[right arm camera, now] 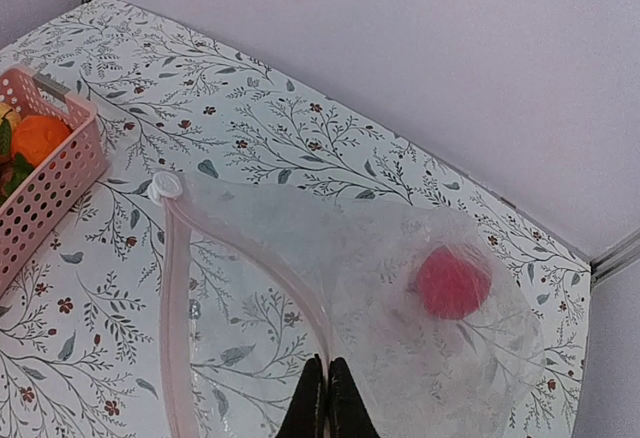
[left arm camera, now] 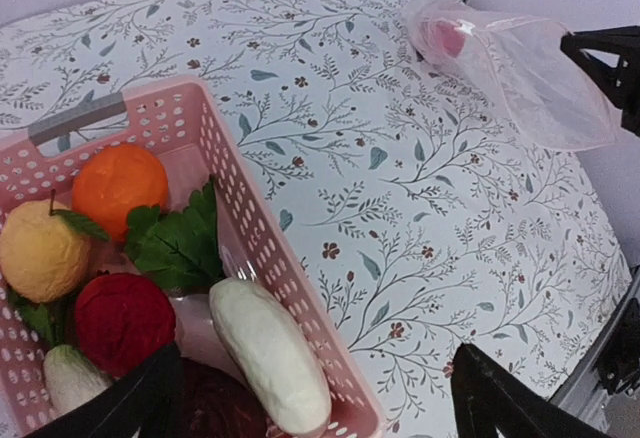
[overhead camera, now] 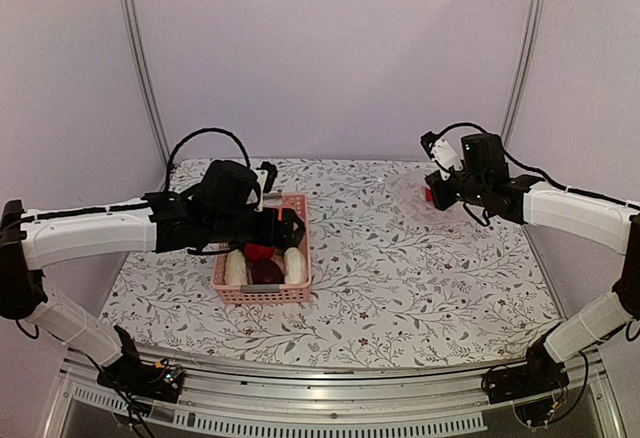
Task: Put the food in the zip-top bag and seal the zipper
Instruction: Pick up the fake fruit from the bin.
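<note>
Several food pieces lie in a pink basket (left arm camera: 250, 228): an orange one (left arm camera: 118, 186), a yellow one (left arm camera: 40, 250), a red one (left arm camera: 122, 320), a dark maroon one (left arm camera: 215, 408) and a white oblong one (left arm camera: 268, 353). My left gripper (left arm camera: 318, 358) hangs open just above the basket's right side. Its fingers straddle the white piece and the basket wall and hold nothing. At the back right, the clear zip-top bag (right arm camera: 400, 258) is held up with its mouth agape and a red food piece (right arm camera: 452, 281) inside. My right gripper (right arm camera: 328, 378) is shut on the bag's pinkish zipper (right arm camera: 175, 298) edge.
The basket (overhead camera: 262, 295) sits left of centre on the floral tablecloth (overhead camera: 400, 278), with green toy leaves (left arm camera: 180, 243) among the food. A white slider tab (right arm camera: 165, 186) sits at the zipper's far end. Pale walls and metal corner posts (overhead camera: 140, 58) close off the back.
</note>
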Controlling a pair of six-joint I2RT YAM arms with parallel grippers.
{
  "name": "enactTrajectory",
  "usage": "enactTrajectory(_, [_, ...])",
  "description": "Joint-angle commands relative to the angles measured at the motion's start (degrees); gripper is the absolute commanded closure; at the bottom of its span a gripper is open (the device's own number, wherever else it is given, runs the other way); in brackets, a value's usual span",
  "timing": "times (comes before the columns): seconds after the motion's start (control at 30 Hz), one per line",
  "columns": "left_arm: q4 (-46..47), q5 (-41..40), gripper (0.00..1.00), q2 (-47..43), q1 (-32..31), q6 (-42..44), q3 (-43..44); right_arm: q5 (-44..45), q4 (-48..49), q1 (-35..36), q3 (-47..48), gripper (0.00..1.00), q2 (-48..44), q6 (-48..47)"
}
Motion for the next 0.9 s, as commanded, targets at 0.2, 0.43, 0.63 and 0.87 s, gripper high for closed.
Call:
enactTrajectory(0.2, [-19.1,-4.2,0.13,3.0,-0.2,-6.3,-0.1,0.6,0.5,-0.3,-1.0,1.0,1.2,-0.7])
enactTrajectory(0.43, [-24.8,-2.3,0.13,10.9,-0.3,-6.6,3.2,0.7,0.5,-0.3,-1.0,1.0,1.1,-0.8])
enactTrajectory(0.63, [-25.1,-2.0,0.16,14.4,-0.3,-6.5,4.3,0.4,0.5,-0.3,-1.0,1.0,1.1,-0.8])
enactTrajectory(0.87, [-24.4,-0.7,0.2,18.1,-0.3,-5.3,6.1,0.4,0.5,-0.3,-1.0,1.0,1.1,-0.8])
